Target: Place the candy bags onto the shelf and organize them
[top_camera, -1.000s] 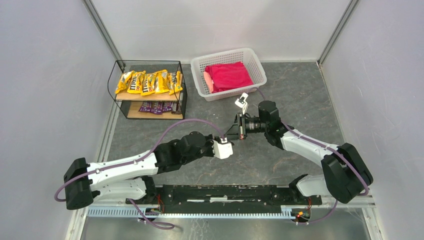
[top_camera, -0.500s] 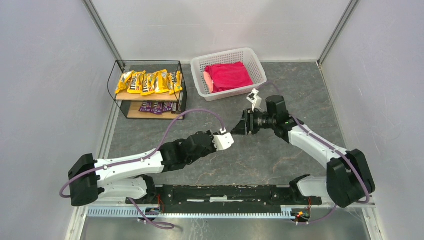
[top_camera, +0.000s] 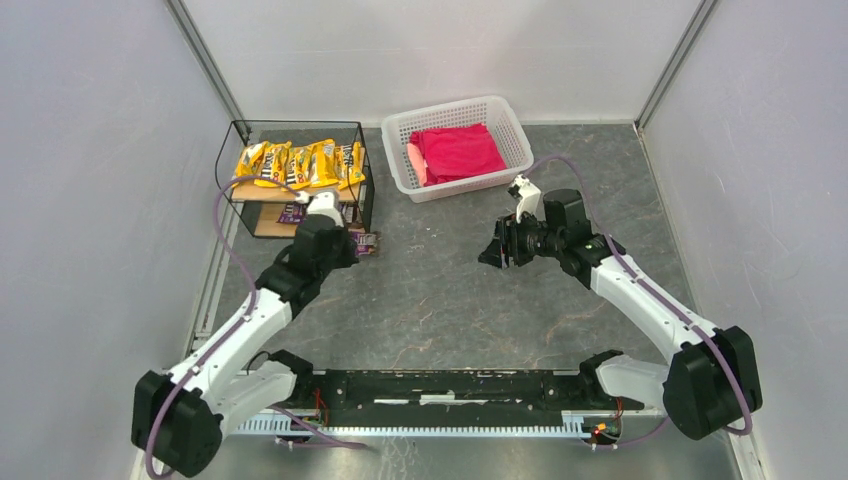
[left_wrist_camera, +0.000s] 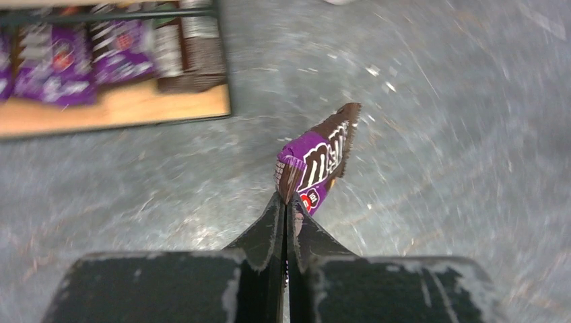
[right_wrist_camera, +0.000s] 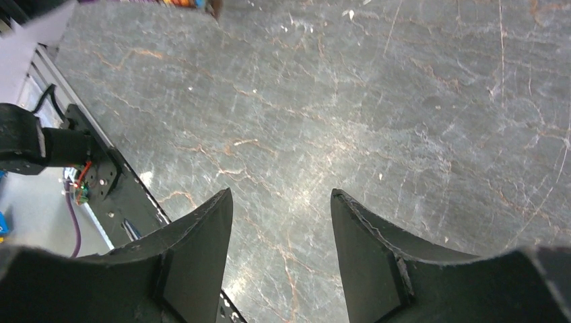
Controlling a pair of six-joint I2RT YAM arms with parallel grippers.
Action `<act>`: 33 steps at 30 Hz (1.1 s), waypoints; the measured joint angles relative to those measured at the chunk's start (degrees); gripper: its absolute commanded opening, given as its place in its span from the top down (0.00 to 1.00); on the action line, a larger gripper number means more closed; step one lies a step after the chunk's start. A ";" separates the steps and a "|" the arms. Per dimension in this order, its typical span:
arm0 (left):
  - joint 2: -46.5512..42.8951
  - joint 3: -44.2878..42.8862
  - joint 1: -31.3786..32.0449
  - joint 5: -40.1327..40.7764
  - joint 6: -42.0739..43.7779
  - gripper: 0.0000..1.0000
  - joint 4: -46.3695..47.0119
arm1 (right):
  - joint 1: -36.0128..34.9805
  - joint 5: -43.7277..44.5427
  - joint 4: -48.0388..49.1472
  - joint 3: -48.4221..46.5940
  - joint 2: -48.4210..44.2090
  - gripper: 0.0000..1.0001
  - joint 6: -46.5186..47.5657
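Nearly done, by the look of it: the shelf (top_camera: 265, 228), at ten o'clock on the table (top_camera: 450, 300), carries a row of yellow candy bags (top_camera: 298, 163) on its upper board and purple bags (left_wrist_camera: 67, 60) on the lower one. The left gripper (left_wrist_camera: 286, 202) hangs just off the shelf's five o'clock corner, its fingers pinched tight on the end of one purple-and-brown packet (left_wrist_camera: 316, 161), which sticks out above the tabletop and is not yet on a board. The right gripper (right_wrist_camera: 279, 202) hovers over bare table near the middle, fingers spread wide with nothing between them. The basket (top_camera: 400, 140) at twelve o'clock holds only a red cloth (top_camera: 455, 152) and a salmon-pink one. I judge this packet the last one visible off the shelf; it wants sliding in beside its purple fellows on the lower tier
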State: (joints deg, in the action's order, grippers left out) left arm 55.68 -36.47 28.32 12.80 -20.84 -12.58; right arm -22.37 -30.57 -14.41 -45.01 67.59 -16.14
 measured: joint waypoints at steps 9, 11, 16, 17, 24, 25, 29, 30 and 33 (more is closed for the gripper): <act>-5.84 0.00 -18.97 -9.33 -15.10 0.98 -12.66 | -0.35 -0.24 -1.81 -0.31 0.02 0.32 1.07; -7.58 0.02 -23.56 -10.56 -17.79 0.98 -14.27 | -0.92 -0.42 -2.08 -1.09 0.02 0.28 1.16; -10.51 0.22 -35.67 -14.14 -23.74 0.98 -16.24 | -5.77 0.87 -3.56 -3.72 0.00 0.18 2.69; -10.58 0.22 -37.73 -14.71 -24.74 0.98 -16.44 | -7.19 1.42 -3.89 -4.24 0.00 0.16 3.19; -11.50 0.92 -47.80 -17.03 -31.08 0.98 -16.04 | -14.69 4.11 -5.27 -6.43 -0.11 0.08 5.77; -12.04 1.29 -49.07 -17.35 -32.00 0.98 -16.02 | -14.91 4.37 -5.44 -6.43 -0.17 0.07 5.95; -13.57 1.66 -52.30 -17.94 -35.04 0.98 -15.85 | -15.19 5.44 -5.88 -6.40 -1.18 0.08 6.21; -13.66 1.66 -52.76 -18.32 -35.45 0.98 -15.74 | -15.19 5.51 -5.84 -6.38 -1.55 0.07 6.16; -14.12 1.66 -54.03 -19.52 -37.42 0.98 -15.23 | -15.19 5.62 -5.09 -5.70 -3.23 0.07 5.77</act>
State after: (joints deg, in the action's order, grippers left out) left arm 41.56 -34.81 -25.71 -6.72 -58.26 -27.81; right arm -37.56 -24.95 -19.51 -50.72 64.36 -10.37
